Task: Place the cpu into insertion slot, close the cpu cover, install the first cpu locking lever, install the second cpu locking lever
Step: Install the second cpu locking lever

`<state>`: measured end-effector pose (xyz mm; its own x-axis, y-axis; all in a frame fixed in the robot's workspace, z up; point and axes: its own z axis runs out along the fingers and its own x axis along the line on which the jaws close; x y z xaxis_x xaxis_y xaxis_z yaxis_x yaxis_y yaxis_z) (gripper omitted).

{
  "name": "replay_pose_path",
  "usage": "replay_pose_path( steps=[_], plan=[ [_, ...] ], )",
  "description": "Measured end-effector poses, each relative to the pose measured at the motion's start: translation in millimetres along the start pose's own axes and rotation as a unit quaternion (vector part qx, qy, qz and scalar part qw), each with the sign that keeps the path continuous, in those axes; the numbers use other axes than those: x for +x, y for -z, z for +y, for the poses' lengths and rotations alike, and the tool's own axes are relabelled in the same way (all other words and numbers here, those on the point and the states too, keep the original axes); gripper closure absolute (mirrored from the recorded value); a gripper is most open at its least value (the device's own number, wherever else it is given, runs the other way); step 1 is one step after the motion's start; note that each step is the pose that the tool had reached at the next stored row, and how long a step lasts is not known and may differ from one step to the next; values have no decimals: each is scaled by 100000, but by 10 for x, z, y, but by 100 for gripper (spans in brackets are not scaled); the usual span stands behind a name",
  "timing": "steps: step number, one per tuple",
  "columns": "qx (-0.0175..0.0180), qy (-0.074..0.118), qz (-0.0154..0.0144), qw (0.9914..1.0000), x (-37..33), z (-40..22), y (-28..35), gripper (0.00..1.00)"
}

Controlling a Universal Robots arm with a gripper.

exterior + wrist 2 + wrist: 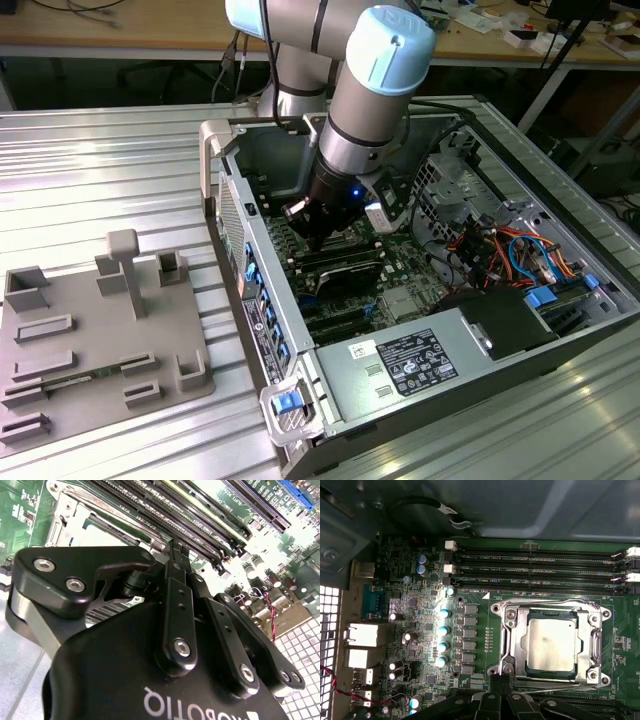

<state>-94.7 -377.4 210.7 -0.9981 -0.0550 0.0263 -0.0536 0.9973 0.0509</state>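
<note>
Your gripper (501, 684) has its fingers pressed together, with the tips low over the motherboard (420, 610) at the nearest edge of the insertion slot (555, 613). Just ahead of the tips, the cpu (551, 644) lies flat in the slot. The cpu cover (512, 630) frames it and sits down over its edges. A wire locking lever (560, 683) runs along the slot edge closest to the tips; you cannot tell whether they touch it. Beyond the slot lie the memory slots (535, 566), then the case wall (530, 510). In the exterior view the arm (370, 110) reaches down into the open computer case (300, 330), whose side walls stand well apart from it.
</note>
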Motion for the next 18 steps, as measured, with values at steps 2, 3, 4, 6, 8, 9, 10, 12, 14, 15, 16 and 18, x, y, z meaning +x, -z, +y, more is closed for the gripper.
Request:
replay_pose_path(
  steps=[2,3,4,6,8,9,10,12,14,15,16,18],
  plan=[
    [-399,11,-23,99999,0,0,-5,89],
    [-518,9,-36,99999,0,0,-10,89],
    [-532,7,-35,99999,0,0,-12,89],
    [-528,16,-25,99999,0,-1,-17,89],
    [-534,16,-29,99999,-1,1,-21,89],
    [-536,16,-33,99999,-1,3,-22,89],
    [-534,15,-32,99999,-1,4,-22,89],
    [-535,14,-33,99999,0,6,-24,89],
    [-533,14,-30,99999,3,8,-26,89],
    [-528,13,-26,99999,4,10,-28,89],
    [-533,10,-28,99999,7,13,-31,89],
    [-533,15,-30,99999,8,15,-35,89]
  ],
)
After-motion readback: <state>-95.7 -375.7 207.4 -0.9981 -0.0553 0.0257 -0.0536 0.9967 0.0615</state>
